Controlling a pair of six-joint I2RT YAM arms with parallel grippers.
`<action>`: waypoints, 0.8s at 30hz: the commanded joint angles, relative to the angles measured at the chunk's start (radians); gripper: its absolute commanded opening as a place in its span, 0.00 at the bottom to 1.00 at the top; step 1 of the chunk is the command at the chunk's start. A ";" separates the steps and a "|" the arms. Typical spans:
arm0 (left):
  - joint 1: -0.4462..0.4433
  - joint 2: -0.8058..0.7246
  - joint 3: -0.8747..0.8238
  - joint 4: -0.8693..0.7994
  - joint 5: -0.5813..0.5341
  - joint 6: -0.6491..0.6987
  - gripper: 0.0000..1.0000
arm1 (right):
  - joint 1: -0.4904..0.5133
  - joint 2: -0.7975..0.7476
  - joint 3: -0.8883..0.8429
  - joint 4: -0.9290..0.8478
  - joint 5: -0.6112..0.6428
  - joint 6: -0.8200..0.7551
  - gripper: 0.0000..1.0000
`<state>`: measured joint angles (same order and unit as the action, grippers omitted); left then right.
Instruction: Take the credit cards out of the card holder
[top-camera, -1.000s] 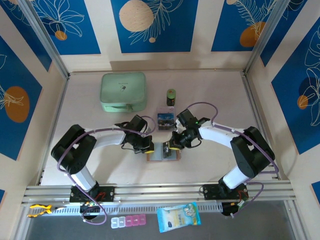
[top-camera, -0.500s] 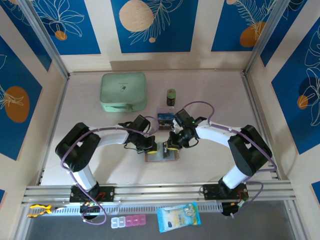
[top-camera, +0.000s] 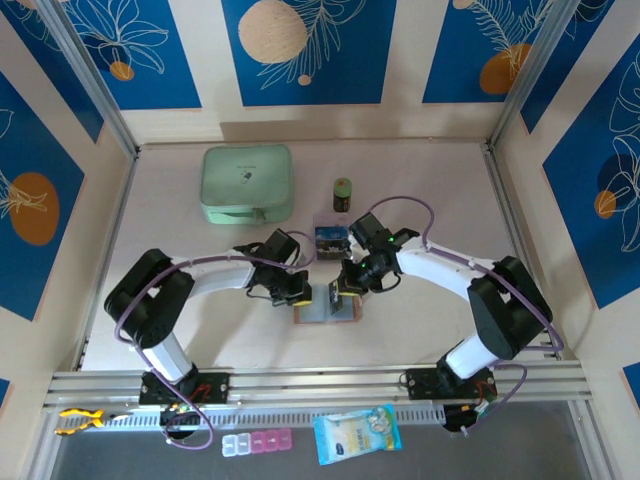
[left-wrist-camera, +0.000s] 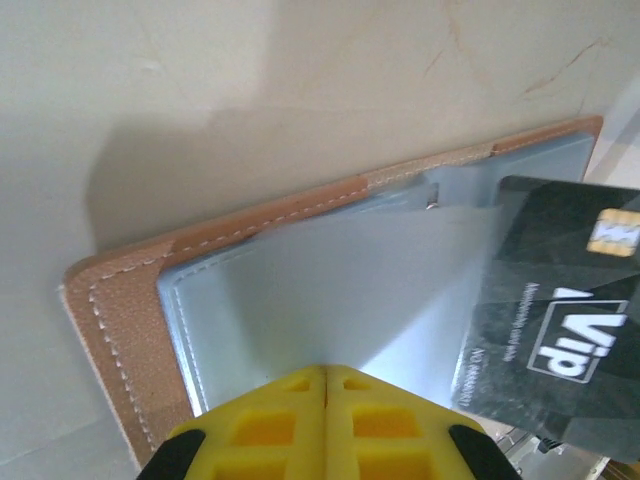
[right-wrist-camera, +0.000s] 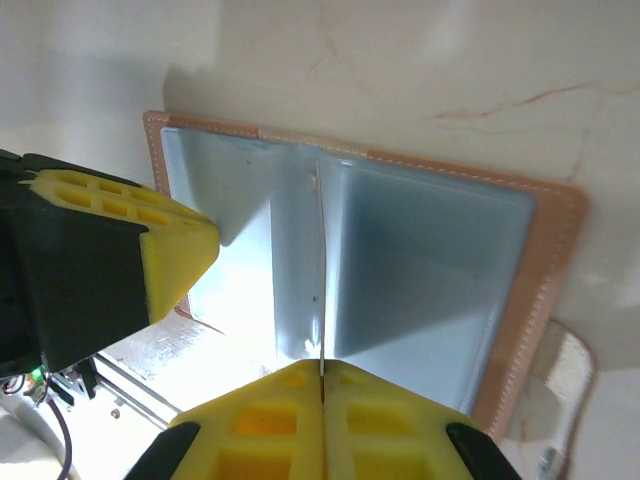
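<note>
Little has changed in the last second: both arms have shifted only slightly, and both sets of jaws stay at the open holder (top-camera: 322, 312), which lies flat on the tabletop (top-camera: 420, 180) between them. The right jaws are clenched on a dark VIP card (left-wrist-camera: 555, 310), held on edge over the holder's fold. I cannot tell whether its lower edge has left the pocket, but it looks nearly free. The left jaws are clenched on nothing, tips at the grey pocket, probably pinning the holder down. A clear box (top-camera: 331, 240) sits just behind, close to the right wrist. The green case (top-camera: 247, 184) and small bottle (top-camera: 342, 194) stand well apart.
</note>
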<state>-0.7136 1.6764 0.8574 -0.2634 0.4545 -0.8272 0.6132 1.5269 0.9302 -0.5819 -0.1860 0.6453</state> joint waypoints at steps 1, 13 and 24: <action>0.008 -0.028 0.003 -0.044 -0.023 0.030 0.03 | -0.023 -0.035 0.050 -0.099 0.017 -0.073 0.06; 0.029 -0.100 -0.039 -0.062 -0.038 0.033 0.04 | -0.048 0.006 0.204 -0.276 0.037 -0.627 0.03; 0.061 -0.178 -0.080 -0.085 -0.052 0.046 0.06 | -0.052 0.050 0.375 -0.345 0.189 -1.182 0.00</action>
<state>-0.6670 1.5337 0.7921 -0.3119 0.4168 -0.8021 0.5686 1.5497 1.2476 -0.8768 -0.0467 -0.3344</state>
